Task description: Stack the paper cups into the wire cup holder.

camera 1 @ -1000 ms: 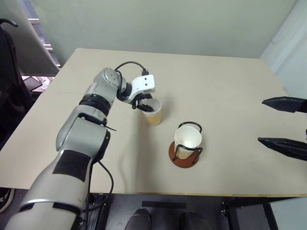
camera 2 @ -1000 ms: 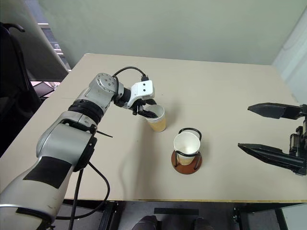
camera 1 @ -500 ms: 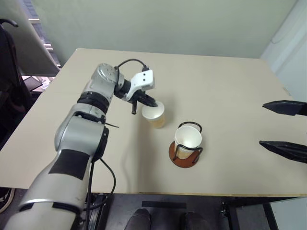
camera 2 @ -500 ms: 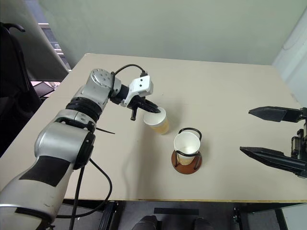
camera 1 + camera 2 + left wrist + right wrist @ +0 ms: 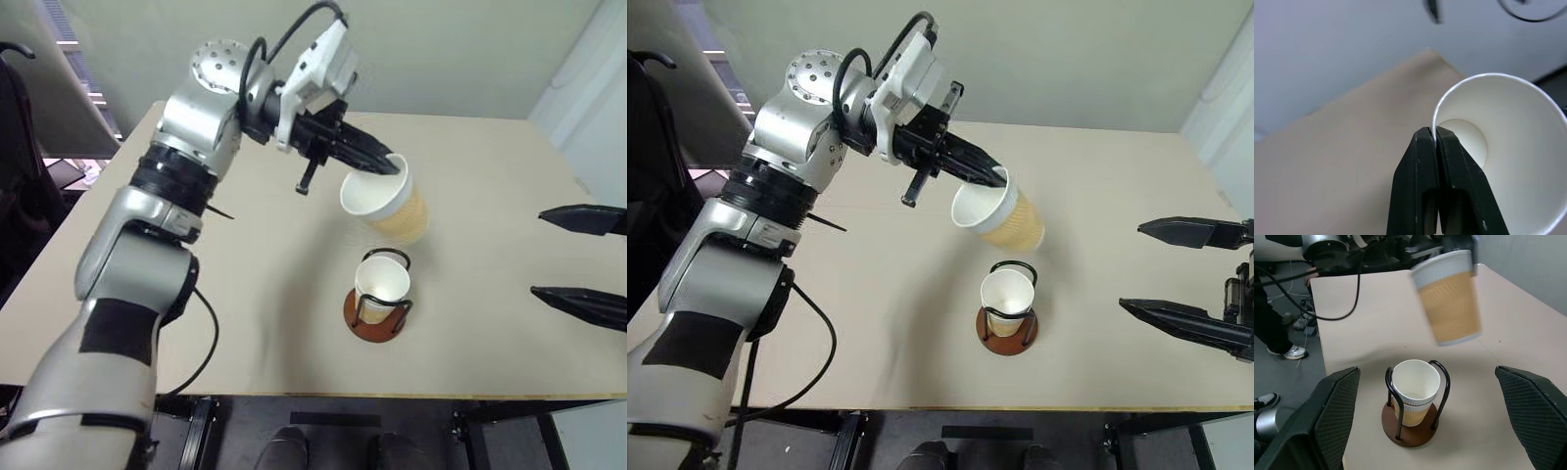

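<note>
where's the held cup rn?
In the left eye view, the held cup hangs tilted in the left gripper, off the table, just above the wire cup holder.

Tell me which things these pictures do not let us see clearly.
- Count of cups nested in the wire cup holder: right wrist view, the top cup covers any below.
- Right gripper: eye views, the picture edge cuts off its base.
- Held cup's outside: left wrist view, hidden behind its rim.
</note>
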`<state>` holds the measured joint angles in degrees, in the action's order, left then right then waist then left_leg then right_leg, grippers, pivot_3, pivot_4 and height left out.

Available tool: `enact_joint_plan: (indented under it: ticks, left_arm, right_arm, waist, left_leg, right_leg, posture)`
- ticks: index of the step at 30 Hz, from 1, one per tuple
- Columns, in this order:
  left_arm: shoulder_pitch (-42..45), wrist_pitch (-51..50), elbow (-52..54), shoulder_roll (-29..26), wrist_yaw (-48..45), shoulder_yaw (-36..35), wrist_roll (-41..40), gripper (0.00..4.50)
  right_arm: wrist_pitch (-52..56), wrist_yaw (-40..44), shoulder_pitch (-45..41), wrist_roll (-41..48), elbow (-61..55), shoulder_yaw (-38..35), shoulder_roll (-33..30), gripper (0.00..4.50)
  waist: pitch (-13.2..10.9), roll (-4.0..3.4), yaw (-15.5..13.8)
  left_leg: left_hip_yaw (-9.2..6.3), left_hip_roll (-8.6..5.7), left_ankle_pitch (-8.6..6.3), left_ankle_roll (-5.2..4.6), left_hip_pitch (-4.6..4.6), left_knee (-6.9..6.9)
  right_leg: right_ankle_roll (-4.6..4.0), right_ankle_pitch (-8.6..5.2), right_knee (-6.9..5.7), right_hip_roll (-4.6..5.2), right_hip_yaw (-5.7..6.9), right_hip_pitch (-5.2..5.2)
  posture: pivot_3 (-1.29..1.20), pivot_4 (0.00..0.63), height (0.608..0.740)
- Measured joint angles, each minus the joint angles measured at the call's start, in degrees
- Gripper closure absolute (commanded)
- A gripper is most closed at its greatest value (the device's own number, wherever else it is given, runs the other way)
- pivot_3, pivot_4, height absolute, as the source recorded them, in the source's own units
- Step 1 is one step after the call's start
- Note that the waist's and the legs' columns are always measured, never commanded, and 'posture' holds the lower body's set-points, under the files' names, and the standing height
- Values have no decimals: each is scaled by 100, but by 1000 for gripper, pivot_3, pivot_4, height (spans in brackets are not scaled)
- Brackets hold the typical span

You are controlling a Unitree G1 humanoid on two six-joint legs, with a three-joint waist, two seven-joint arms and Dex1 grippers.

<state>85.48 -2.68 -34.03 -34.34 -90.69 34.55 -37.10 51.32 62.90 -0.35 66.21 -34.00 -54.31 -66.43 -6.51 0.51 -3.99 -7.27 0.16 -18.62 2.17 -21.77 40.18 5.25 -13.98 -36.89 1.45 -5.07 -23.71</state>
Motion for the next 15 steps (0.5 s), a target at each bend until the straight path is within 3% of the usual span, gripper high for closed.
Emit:
enact_joint_plan:
  ticks: [8,15]
  left_arm:
    - [-51,296,16,-34,0,981,-124,4467]
    - [-57,541,-223,219,0,1053,144,4467]
  right_arm:
    - [39,-55,168,5,-128,-171,51,0]
    - [56,-98,313,2,-237,-348,54,0]
  waist:
    - [-1,1,0]
    - [-1,1,-2]
  left_leg:
    - [-19,-2,-1,-4,-2,-1]
    - [-16,-6,-4,-9,-6,0]
  right_leg:
    - [0,0,2,10,1,2]
    - [0,0,4,16,4,3]
  posture:
    - [0,150,740]
    - [0,150,740]
